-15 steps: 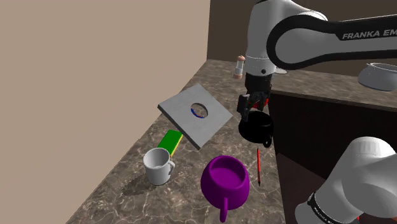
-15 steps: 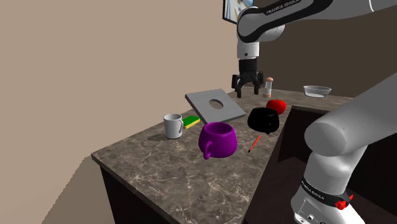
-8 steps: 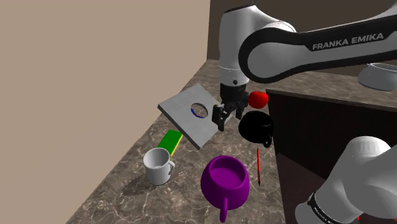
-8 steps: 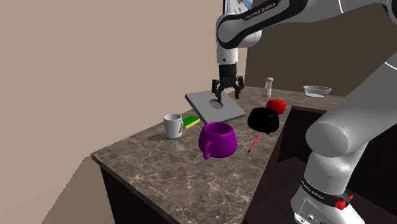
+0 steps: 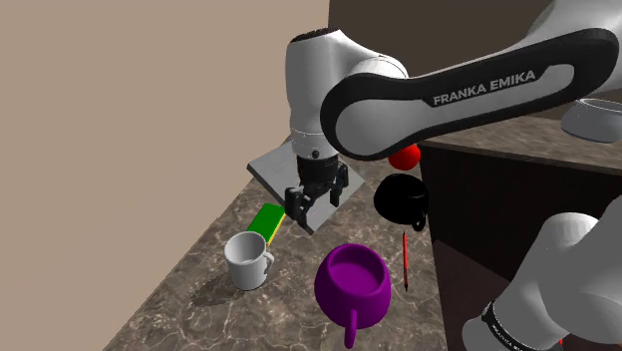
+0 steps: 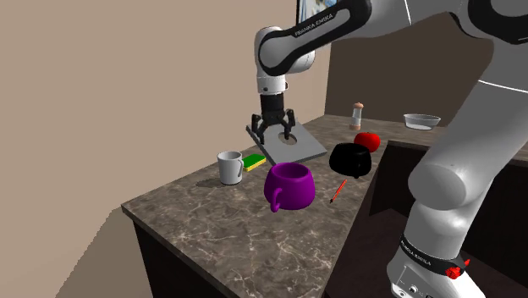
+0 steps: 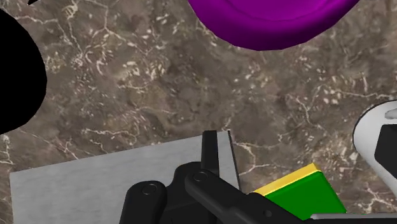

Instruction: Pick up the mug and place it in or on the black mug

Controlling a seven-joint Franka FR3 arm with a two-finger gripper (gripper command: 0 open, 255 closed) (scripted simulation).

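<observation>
Three mugs stand on the dark marbled counter (image 5: 199,299). The small white mug (image 5: 246,259) (image 6: 229,167) is nearest the wall. The wide purple mug (image 5: 352,282) (image 6: 289,184) sits near the front, and the black mug (image 5: 401,197) (image 6: 350,157) is by the counter's inner edge. My gripper (image 5: 317,197) (image 6: 273,135) hangs open and empty over the front corner of a grey board (image 6: 309,147). It is between the white and black mugs and touches neither. In the wrist view the black mug (image 7: 16,70), purple mug (image 7: 273,19) and white mug (image 7: 375,137) ring the gripper.
A green and yellow sponge (image 5: 267,219) (image 7: 305,191) lies between the board and the white mug. A red round thing (image 6: 366,140) and a red pen (image 5: 405,261) lie near the black mug. A shaker (image 6: 358,116) and a bowl (image 6: 421,121) stand farther back.
The arm has swept from above the black mug toward the shoulder view's left and lower, over the grey board's corner. The fingers stayed open. No mug moved.
</observation>
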